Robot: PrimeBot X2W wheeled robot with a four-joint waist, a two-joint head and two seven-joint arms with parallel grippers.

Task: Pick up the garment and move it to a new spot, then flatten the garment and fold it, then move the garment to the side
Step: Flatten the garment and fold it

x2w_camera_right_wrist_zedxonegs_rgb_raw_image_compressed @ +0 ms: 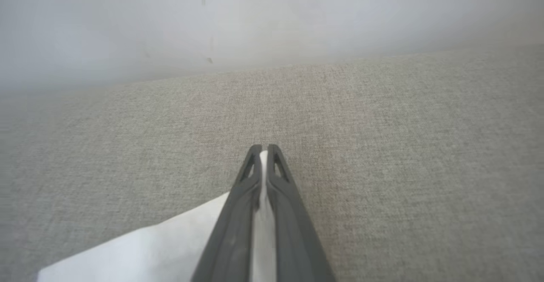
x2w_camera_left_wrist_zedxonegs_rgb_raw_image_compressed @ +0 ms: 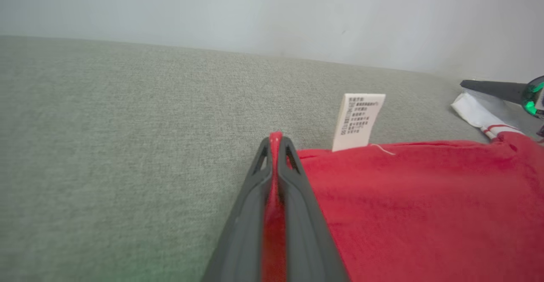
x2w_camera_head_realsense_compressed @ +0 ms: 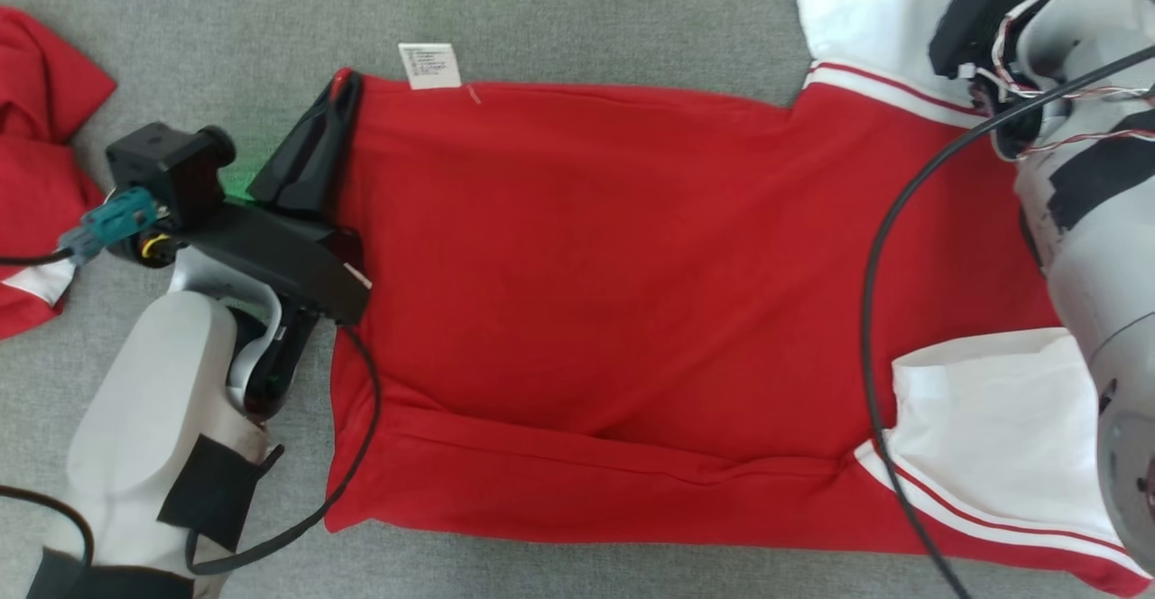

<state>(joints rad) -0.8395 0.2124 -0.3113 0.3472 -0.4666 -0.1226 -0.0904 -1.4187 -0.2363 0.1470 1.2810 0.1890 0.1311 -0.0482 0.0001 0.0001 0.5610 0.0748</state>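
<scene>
step: fold, starting | shirt (x2w_camera_head_realsense_compressed: 614,292) flat, middle of the grey worktop (x2w_camera_head_realsense_compressed: 586,4) | left fingers (x2w_camera_left_wrist_zedxonegs_rgb_raw_image_compressed: 299,205) clenched on its far red hem corner | right fingers (x2w_camera_right_wrist_zedxonegs_rgb_raw_image_compressed: 284,205) clenched on white sleeve (x2w_camera_right_wrist_zedxonegs_rgb_raw_image_compressed: 148,248) | next, I think: lift both together, bring far edge to near edge

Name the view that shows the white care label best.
Left wrist view: the care label stands large, print lines visible, at the red shirt's edge. Head view shows it small, print blurred. Right wrist view faces the sleeve.
</scene>
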